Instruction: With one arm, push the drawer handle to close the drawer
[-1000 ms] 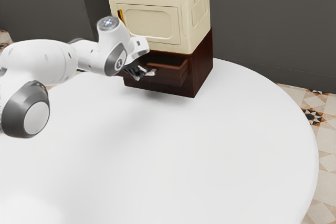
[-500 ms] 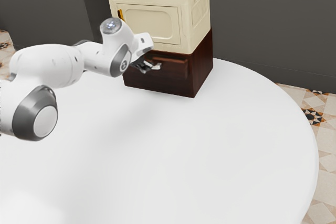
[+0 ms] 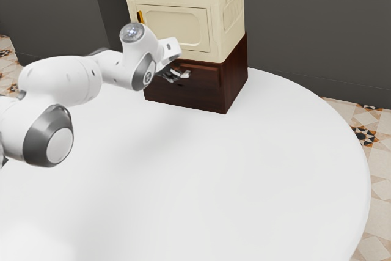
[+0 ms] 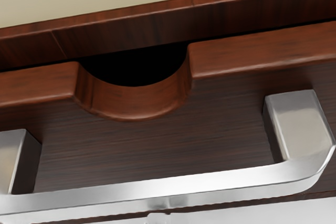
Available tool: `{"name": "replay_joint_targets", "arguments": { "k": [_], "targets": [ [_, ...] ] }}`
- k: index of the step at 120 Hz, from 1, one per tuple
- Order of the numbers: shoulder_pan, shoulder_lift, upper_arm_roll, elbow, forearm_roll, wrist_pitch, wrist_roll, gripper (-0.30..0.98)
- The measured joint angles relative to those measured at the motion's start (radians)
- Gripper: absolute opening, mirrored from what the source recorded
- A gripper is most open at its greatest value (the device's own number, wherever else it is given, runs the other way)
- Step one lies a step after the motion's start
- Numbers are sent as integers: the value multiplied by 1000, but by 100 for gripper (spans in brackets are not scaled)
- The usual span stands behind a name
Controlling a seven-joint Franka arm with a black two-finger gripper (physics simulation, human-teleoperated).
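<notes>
In the exterior view, a dark wooden cabinet [image 3: 236, 71] is set on a round white table [image 3: 201, 169], toward the far edge. A cream box [image 3: 177, 25] with raised carrying handles is stacked on top of it, and a small orange-and-black item [image 3: 140, 16] is seen at the box's front, toward the exterior view's left. The white arm [image 3: 61, 80] is stretched in from the exterior view's left, and part of the cabinet's front is hidden by it. The black gripper [image 3: 175, 74] is held at the drawer front [image 3: 204, 79], just beside the silver handle [image 3: 186, 74], low under the cream box. Whether the gripper is spread or pressed together cannot be told. Behind the table, a dark grey wall [image 3: 305, 22] is seen, with patterned floor tiles [image 3: 376, 175] at the table's sides.

In the wrist view, the silver handle is seen close up, its long bar carried on two square posts [image 4: 299, 124] fixed to the drawer front. A rounded notch [image 4: 139, 103] is cut into the drawer front's upper edge, between the posts. The drawer front is brought close to the cabinet's upper rail [image 4: 157, 27], with a narrow dark gap left between them; the notch is filled with shadow. Above the rail, the cream box is partly shown, and beyond the bar, a strip of the white table.
</notes>
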Motion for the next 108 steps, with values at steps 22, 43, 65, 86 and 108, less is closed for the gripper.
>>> {"name": "replay_joint_targets", "arguments": {
  "k": [22,43,65,86,108],
  "targets": [
    [19,20,-22,23,7,22,2,-10],
    [25,40,-27,45,15,39,2,-10],
    [35,62,-38,72,23,55,2,-12],
    [12,18,-29,30,47,10,0,-10],
    [-16,-217,-24,-221,86,-123,-2,-10]
  ]
}}
